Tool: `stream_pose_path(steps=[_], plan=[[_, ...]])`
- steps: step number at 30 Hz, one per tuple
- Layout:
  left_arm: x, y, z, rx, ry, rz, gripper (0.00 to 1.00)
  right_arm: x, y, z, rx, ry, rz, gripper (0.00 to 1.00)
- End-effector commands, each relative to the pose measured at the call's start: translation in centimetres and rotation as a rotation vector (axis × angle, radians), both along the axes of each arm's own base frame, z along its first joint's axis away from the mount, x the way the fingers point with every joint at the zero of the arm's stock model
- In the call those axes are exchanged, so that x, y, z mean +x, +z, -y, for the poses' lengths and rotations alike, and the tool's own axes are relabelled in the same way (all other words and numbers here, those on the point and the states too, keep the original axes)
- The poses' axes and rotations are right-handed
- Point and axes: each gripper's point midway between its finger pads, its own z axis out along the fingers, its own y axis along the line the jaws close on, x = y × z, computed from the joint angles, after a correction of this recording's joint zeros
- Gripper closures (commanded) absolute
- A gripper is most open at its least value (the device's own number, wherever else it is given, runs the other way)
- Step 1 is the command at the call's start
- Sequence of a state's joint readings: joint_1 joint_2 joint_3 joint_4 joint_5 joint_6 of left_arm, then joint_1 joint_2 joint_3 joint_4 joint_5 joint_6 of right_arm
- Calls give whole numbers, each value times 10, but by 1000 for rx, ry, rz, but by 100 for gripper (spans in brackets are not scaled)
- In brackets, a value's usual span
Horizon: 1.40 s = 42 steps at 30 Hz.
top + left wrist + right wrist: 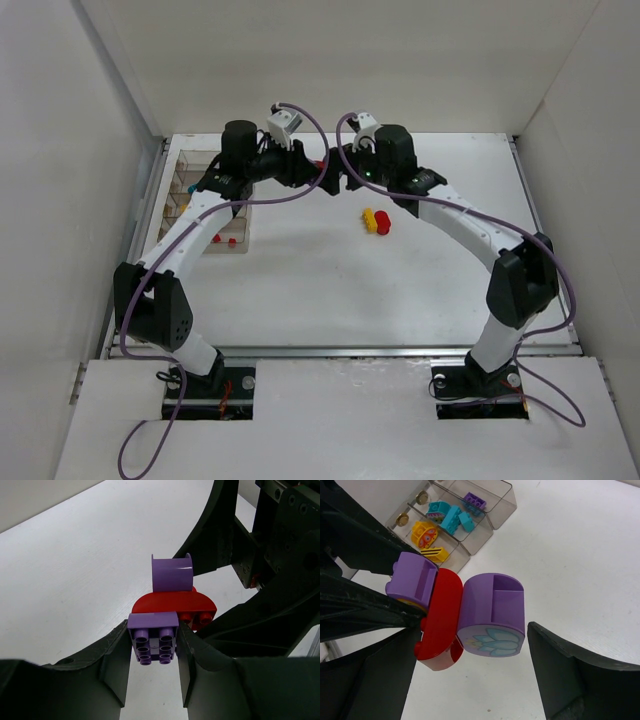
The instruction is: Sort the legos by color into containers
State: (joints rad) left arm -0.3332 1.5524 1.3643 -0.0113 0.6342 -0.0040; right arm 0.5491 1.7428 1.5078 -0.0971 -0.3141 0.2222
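Purple-and-red brick cluster inside wide-open right claw, smoky divided tray behind, holding coloured bricks

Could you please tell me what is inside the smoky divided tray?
The smoky clear plastic tray holds a purple brick, cyan bricks, yellow-orange pieces and red bricks, in separate compartments. The left arm covers part.

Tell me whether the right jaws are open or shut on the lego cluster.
Open. Right wrist view shows bare table between the round purple piece and one finger of the right gripper; the left gripper clamps the cluster.
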Motion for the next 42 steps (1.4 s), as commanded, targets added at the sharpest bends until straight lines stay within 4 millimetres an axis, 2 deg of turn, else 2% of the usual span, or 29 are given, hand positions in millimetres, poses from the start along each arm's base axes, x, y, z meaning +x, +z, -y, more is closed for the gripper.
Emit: stream_pose_path(steps=[1, 5, 6, 8, 9, 10, 12, 14, 20, 24, 26, 28, 30, 32, 33, 35, 36, 39, 42], plan=[[-9, 40, 5, -49, -47, 91, 100, 10, 34, -6, 32, 21, 117, 10], [-9, 36, 5, -46, -47, 82, 100, 7, 39, -6, 28, 39, 137, 19], [-8, 36, 3, -38, -39, 91, 100, 7, 35, -5, 18, 42, 136, 25], [-8, 34, 3, -28, -42, 93, 100, 5, 41, -4, 18, 44, 155, 38], [-7, 34, 2, -25, -33, 94, 100, 7, 36, -2, 9, 32, 147, 44], [-7, 32, 1, -14, -36, 95, 100, 5, 41, -1, 9, 33, 163, 55], [-5, 29, -2, 1, -19, 96, 100, 5, 41, -1, 9, 33, 163, 57], [-5, 27, -2, 12, -22, 98, 100, 4, 41, -2, 11, 42, 162, 64], [-6, 20, -8, 48, -5, 95, 100, 3, 41, -2, 12, 47, 162, 100], [0, 12, -16, 96, 40, 95, 100, 15, 40, 10, 30, -86, 119, 100], [2, 12, -21, 121, 57, 101, 100, 29, 33, 27, 22, -210, 97, 100], [0, 8, -27, 163, 64, 107, 100, 30, 23, 37, 21, -280, 51, 100], [-2, 8, -30, 184, 65, 113, 100, 41, 20, 56, 4, -369, 46, 100], [-6, -2, -34, 210, 66, 100, 100, 43, 9, 63, -23, -412, 18, 100], [-9, -1, -35, 211, 66, 97, 100, 48, 7, 73, -39, -455, 18, 100], [-11, -2, -38, 215, 61, 95, 100, 49, -12, 78, -85, -482, -17, 100], [-14, -3, -39, 215, 61, 94, 100, 50, -8, 78, -79, -482, -11, 100], [0, -5, -69, 247, 172, 91, 100, 49, -8, 76, -77, -447, -13, 100], [21, -18, -123, 285, 335, 43, 100, 46, -13, 68, -76, -396, -25, 100]])
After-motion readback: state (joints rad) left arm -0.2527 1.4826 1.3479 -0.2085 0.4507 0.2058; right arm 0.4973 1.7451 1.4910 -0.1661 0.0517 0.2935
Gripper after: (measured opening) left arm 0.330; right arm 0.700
